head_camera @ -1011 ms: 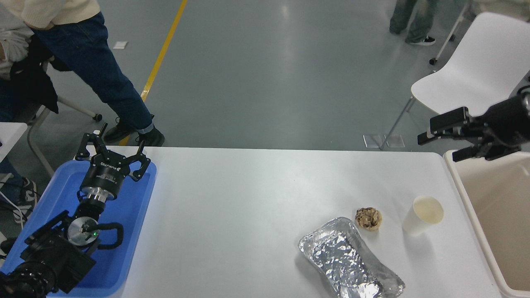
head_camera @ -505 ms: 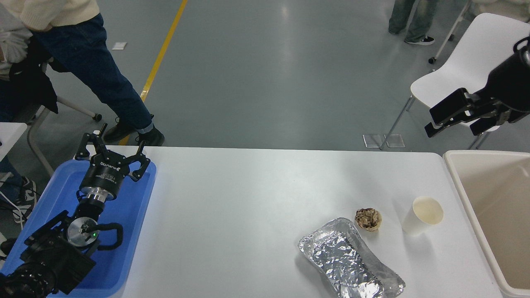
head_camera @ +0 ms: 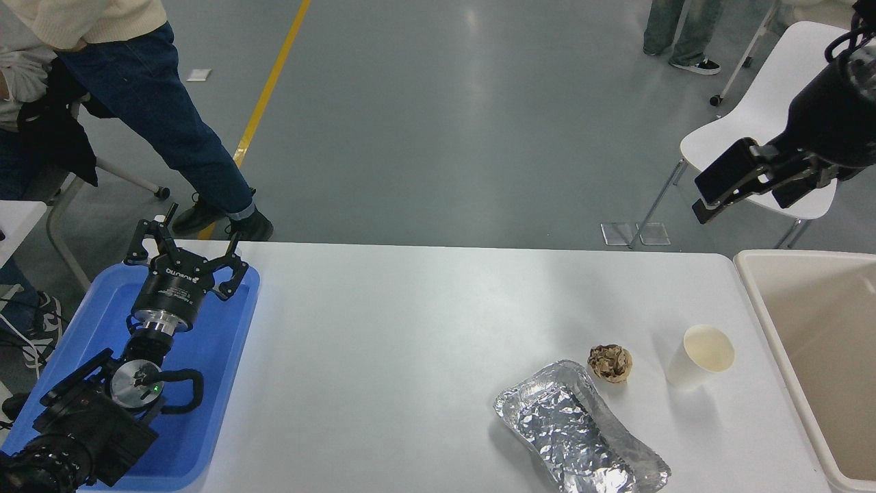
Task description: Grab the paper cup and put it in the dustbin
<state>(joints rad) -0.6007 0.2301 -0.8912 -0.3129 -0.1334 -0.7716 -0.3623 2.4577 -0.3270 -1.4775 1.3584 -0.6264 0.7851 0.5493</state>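
The right gripper [head_camera: 746, 192], fingers spread and empty, is hovering at upper right, well apart from the paper cup [head_camera: 701, 358] standing beside the dustbin [head_camera: 753, 287].

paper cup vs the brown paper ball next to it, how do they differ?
The paper cup is white and smooth; the paper ball is brown and crumpled. The cup stands taller, open mouth up; the ball is a low lump. The cup is nearer the dustbin. Both rest on the table.

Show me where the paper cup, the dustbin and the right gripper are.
paper cup [head_camera: 701, 357], head view, on its white side wall.
dustbin [head_camera: 751, 285], head view, on its left rim.
right gripper [head_camera: 742, 185], head view, midway between its fingertips.
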